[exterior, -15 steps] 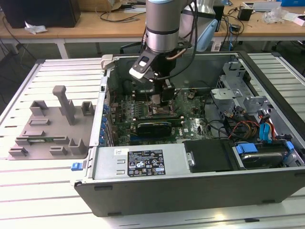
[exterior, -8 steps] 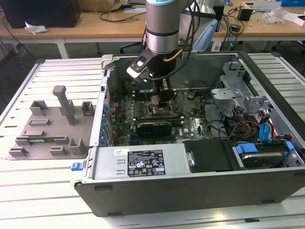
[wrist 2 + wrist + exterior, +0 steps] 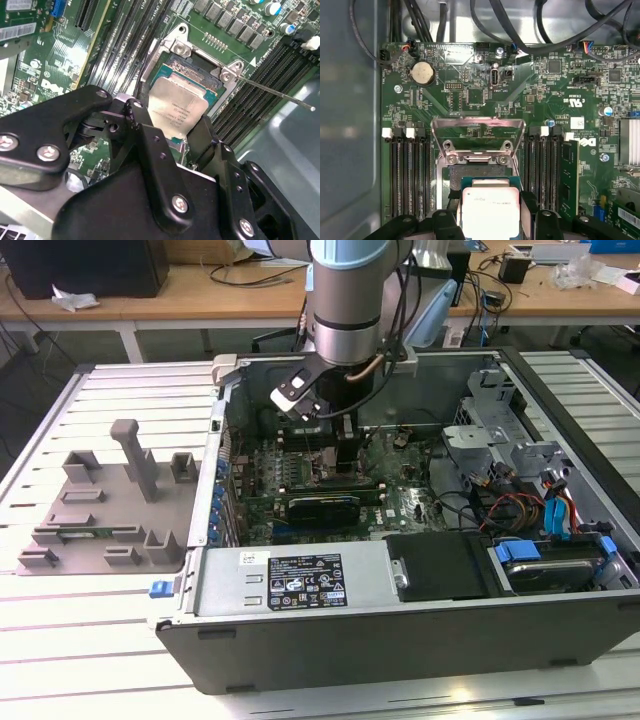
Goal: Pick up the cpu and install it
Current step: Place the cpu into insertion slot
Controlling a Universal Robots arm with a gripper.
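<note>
- The gripper (image 3: pixel 490 220) is closed down to the width of the chip. Its two black fingers (image 3: pixel 451 222) press on opposite edges of the cpu (image 3: pixel 490 207), which sits between them with its silvery lid facing up.
- In both wrist views the cpu (image 3: pixel 182 107) lies over the open socket (image 3: pixel 470 172), covering the near part of it. Whether it rests in the recess or hangs just above it cannot be told.
- The metal load plate (image 3: pixel 478 131) stands raised at the far side of the socket. The thin retaining lever (image 3: pixel 280 95) is swung out free, so nothing covers the seat.
- In the exterior view the arm (image 3: pixel 345 310) reaches down into the open computer case (image 3: pixel 400 630), over the far part of the motherboard (image 3: pixel 520 100). The grey tray (image 3: pixel 110 510) lies on the table well apart, at the exterior view's left.
- The chip is judged light and stiff, with a smooth metal lid that could slip under a loose grip.
- Its underside and the socket's contacts are likely fragile, so the rim is the sensible place to hold it, as the fingers do now.
- It probably needs to go in flat and square, without pressing.
</note>
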